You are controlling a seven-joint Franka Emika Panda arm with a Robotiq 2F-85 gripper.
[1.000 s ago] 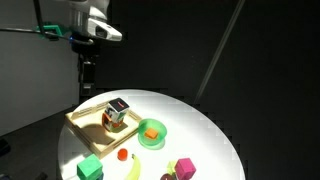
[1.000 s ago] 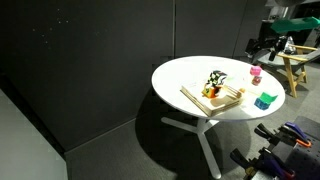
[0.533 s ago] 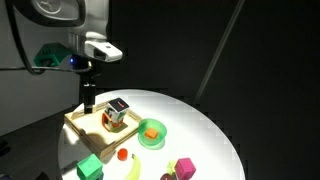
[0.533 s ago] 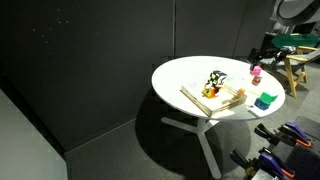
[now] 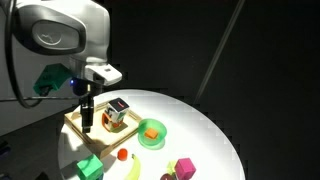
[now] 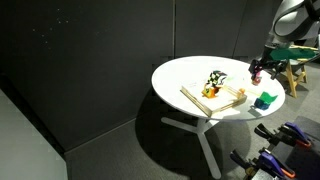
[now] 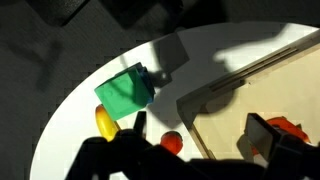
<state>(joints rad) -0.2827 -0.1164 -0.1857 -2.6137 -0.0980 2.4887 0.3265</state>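
Observation:
My gripper (image 5: 87, 118) hangs well above the near left edge of a wooden tray (image 5: 83, 128) on a round white table; it also shows in an exterior view (image 6: 258, 72). In the wrist view the gripper (image 7: 198, 143) is open and empty, and its dark fingers (image 7: 262, 137) straddle the tray's corner (image 7: 215, 100). A small orange ball (image 7: 172, 142) lies on the table between them, just outside the tray. A green cube (image 7: 125, 92) and a yellow banana (image 7: 103, 122) lie beyond it. A small toy house (image 5: 117, 112) stands in the tray.
A green bowl (image 5: 152, 133) with an orange piece stands beside the tray. The green cube (image 5: 90, 168), the banana (image 5: 133, 170), the orange ball (image 5: 122, 154) and a pink cube (image 5: 184, 168) lie near the table's front edge. The surroundings are dark.
The arm has come down from high above the table, and the gripper is now still well above the tray's left edge.

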